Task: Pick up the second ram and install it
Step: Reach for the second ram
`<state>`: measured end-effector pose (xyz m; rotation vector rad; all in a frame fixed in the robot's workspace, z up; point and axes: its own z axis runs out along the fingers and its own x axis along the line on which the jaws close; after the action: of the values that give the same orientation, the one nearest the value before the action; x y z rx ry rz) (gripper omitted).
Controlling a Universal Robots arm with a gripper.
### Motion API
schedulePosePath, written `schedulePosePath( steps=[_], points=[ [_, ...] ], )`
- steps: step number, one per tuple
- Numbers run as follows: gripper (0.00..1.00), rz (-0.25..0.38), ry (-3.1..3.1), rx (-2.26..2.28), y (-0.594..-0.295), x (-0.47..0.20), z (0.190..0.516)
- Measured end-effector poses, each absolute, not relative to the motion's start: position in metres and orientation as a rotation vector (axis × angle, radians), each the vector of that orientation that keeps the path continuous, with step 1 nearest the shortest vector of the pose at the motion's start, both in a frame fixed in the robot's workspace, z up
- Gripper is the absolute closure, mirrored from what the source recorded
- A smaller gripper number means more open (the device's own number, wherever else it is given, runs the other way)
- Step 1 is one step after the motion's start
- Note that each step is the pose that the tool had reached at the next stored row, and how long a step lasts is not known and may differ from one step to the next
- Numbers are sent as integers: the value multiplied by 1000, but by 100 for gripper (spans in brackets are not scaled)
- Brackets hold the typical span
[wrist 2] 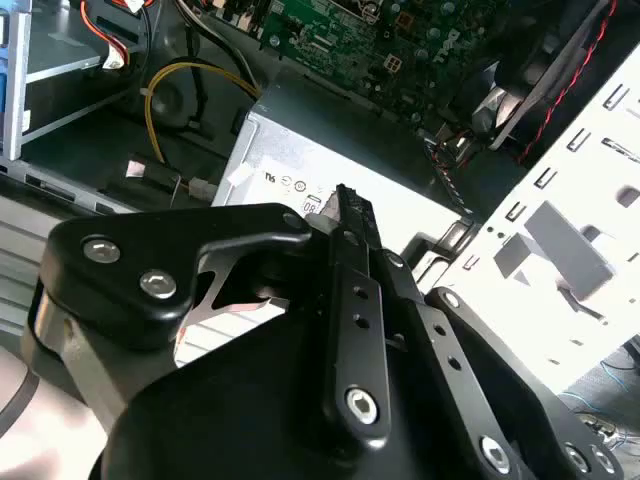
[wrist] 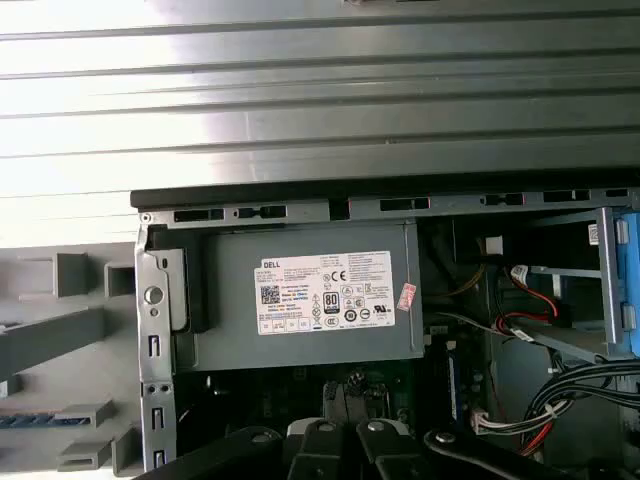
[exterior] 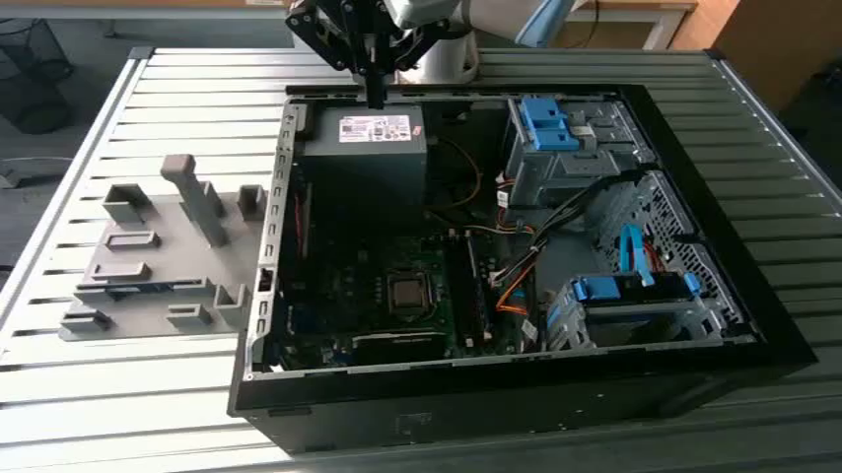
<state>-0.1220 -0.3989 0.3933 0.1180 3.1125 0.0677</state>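
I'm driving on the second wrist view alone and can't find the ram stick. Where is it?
Observer: In the exterior view a thin blue stick, apparently the second ram, lies in the gray fixture, outside the case on the exterior view's left.
Operator: How does the gripper stand to it?
Observer: The gripper hangs over the case's far rim, by the power supply, well apart from the fixture.
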Motion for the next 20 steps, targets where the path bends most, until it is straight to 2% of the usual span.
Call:
schedulePosePath(
  steps=[20],
  points=[
    [89, 68, 3113, 118, -399, -128, 393]
  ],
)
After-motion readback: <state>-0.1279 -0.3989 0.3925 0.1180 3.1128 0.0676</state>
